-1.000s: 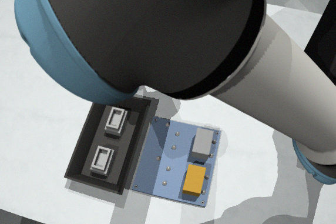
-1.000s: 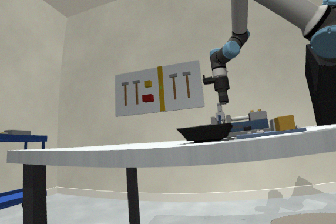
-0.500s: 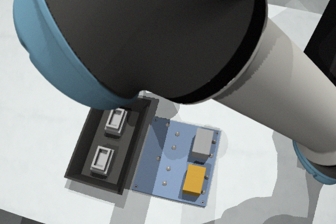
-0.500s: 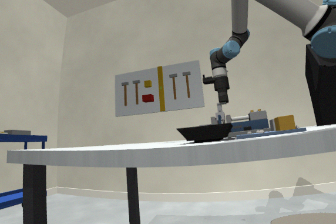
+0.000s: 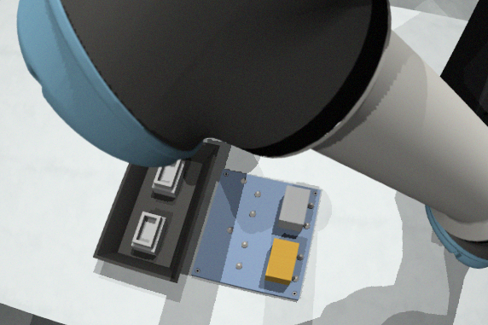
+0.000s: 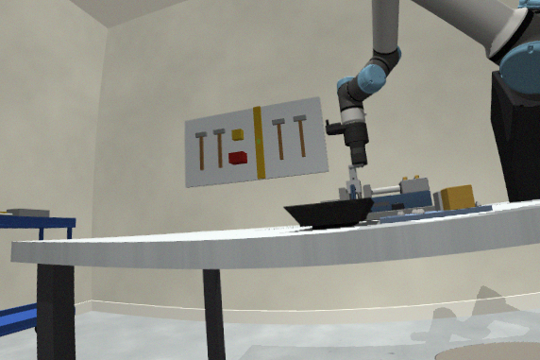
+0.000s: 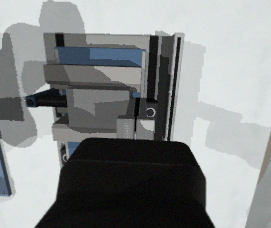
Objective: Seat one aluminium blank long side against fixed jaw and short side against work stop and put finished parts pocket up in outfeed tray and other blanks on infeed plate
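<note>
Finds the gripper (image 7: 135, 122) fully closed, finger against finger, with nothing held between. Has its fingertips down at the vise (image 7: 93, 105), at the 3 o'clock end of the blank in the opening across the middle of the wrist view. Cannot tell from these views whether the aluminium blank between the jaws already lies flat on the two low bars, since the black gripper body covers the lower part. Judges the step as work at the vise: either a check or a nudge of a seated blank with closed fingers, or a retreat. Calls next for a straight lift, away from the jaws, to end free in the air, if the seating is good. As for the containers on the bench (image 5: 51, 190): shows in the black outfeed tray (image 5: 136, 264) two finished parts, one (image 5: 168, 178) at 12 o'clock and one (image 5: 148, 231) at 6 o'clock, both flat and pocket up, apart from each other. Shows on the blue infeed plate (image 5: 213, 250), at 3 o'clock of the tray, one aluminium blank (image 5: 294, 207) and, at its 6 o'clock, one brass blank (image 5: 282, 260), both flat and inside the edge.
</note>
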{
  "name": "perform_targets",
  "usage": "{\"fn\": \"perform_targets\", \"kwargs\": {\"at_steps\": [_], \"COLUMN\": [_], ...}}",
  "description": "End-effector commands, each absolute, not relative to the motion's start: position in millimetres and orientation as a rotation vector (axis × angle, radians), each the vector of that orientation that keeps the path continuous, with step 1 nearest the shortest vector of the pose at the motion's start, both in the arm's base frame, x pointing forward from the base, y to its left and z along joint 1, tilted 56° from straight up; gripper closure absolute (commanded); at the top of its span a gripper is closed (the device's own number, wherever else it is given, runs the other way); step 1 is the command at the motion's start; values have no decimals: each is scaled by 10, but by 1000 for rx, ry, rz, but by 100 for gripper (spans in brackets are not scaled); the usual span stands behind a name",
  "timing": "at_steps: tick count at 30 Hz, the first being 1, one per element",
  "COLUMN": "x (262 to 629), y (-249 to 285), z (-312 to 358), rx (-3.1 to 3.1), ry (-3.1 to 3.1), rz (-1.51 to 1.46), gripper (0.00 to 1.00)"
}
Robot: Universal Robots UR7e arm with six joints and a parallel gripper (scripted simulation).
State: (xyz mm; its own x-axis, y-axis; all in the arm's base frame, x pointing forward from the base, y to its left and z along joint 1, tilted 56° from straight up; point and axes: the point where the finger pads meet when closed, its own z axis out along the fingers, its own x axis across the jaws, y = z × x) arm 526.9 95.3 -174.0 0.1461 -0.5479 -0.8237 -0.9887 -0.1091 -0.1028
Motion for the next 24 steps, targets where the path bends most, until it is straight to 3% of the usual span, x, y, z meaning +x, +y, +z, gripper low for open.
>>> {"fn": "perform_targets", "kwargs": {"at_steps": [1, 24], "x": [5254, 5247], "y": [979, 1005], "z": [-1719, -1679], "rx": [-1746, -1746], "ry": [1480, 1480], "rz": [828, 828], "gripper": [100, 100]}}
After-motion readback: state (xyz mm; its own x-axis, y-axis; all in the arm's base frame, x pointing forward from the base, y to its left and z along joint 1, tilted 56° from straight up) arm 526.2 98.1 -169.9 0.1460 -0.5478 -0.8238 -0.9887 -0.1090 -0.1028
